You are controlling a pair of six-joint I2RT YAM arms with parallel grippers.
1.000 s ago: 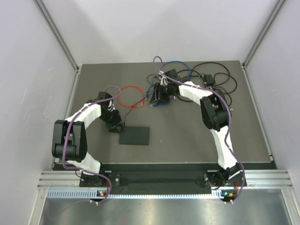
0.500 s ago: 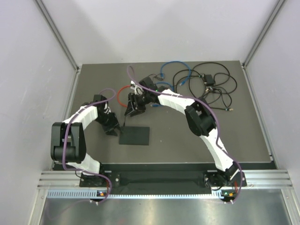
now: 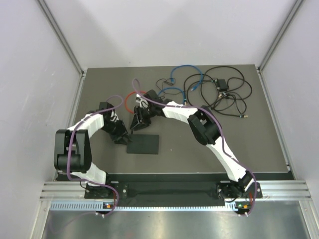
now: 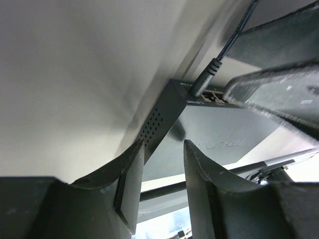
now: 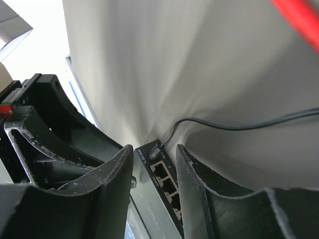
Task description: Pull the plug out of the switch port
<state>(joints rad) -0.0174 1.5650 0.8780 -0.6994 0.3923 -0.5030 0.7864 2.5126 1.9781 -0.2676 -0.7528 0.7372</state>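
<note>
Left arm: bowed out to the left, wrist tipped down at the far-left corner of the flat matte-black rectangular switch box.
Left gripper: pinching that box's edge.
Right arm: stretched leftward across the table to the same corner.
Right gripper: fingers spread, straddling the black barrel plug without touching it.
Switch port: at the box's corner, the plug seated in it.

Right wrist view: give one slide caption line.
Right pincer straddles the black plug seated in the switch beside its network ports.

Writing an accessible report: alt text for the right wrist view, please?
The plug is seated at the corner of the black switch, seen between the two fingers of the right gripper. Its thin black cable trails right.
</note>
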